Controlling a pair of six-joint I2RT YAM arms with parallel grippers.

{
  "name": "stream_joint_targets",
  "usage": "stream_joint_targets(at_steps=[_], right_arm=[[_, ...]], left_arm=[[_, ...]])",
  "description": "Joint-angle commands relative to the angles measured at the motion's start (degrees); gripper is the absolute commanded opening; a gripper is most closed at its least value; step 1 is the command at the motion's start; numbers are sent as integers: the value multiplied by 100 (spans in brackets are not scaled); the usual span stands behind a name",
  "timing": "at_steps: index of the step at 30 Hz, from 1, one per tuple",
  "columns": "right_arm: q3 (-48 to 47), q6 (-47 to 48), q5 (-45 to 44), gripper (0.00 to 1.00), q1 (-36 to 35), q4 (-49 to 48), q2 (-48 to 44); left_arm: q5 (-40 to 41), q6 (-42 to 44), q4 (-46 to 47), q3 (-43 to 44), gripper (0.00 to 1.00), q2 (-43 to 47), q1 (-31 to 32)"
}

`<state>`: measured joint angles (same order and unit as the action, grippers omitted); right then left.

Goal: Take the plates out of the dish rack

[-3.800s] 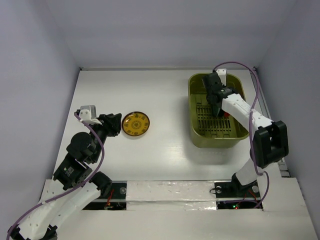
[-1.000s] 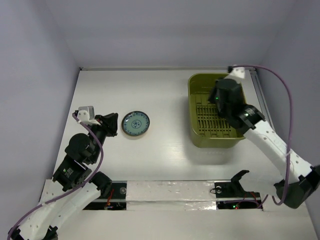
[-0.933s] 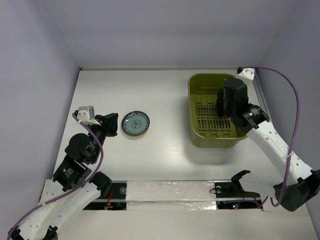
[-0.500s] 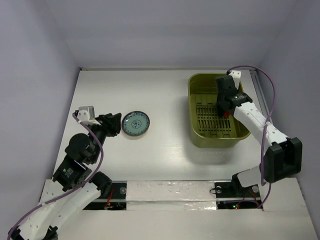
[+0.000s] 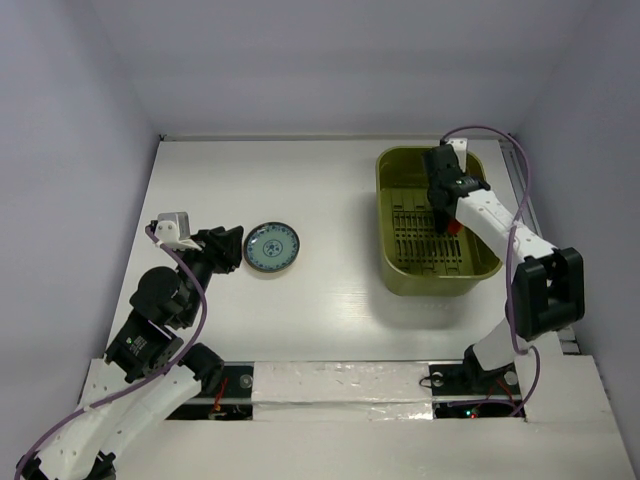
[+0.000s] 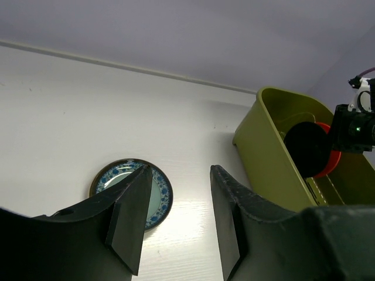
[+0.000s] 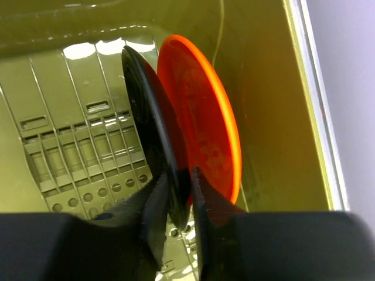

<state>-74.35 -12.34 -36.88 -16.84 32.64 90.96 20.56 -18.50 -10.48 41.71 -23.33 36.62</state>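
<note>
The olive-green dish rack (image 5: pixel 392 268) stands at the right. In it a dark plate (image 7: pixel 143 111) and a plain orange-red plate (image 7: pixel 208 126) stand on edge side by side. My right gripper (image 7: pixel 179 196) reaches down into the rack (image 7: pixel 64 158), and its two fingers are closed on the dark plate's upper rim, with the orange-red plate just behind. In the top view the right gripper (image 5: pixel 444 212) is at the rack's right side. A pale blue-green patterned plate (image 5: pixel 272 247) lies flat on the table. My left gripper (image 5: pixel 230 246) is open and empty just left of it.
The rack's tall walls (image 7: pixel 275 117) close in the right gripper. In the left wrist view the blue-green plate (image 6: pixel 159 196) lies partly behind the left finger (image 6: pixel 130 216), and the rack (image 6: pixel 266 158) shows at the right. White walls enclose the table.
The right arm has come down from above the rack into it, and its fingers now grip the dark plate. A blue-green plate lies where the yellow one was. The left arm is still.
</note>
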Motion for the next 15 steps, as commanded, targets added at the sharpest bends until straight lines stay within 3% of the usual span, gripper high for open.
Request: stream_joint_targets(at_steps=[1,7,15], right_arm=[[-422,179,-47,19,14,-48,27],[-712,355,-179,9,-38,189,-262],[-1284,443,-355,5,-442,664,-860]], left_arm=[[-43,40,283,-23,41,22,-23],[-61,31,292,-23,41,13,-23],[-61,31,275,-32,41,-22,-23]])
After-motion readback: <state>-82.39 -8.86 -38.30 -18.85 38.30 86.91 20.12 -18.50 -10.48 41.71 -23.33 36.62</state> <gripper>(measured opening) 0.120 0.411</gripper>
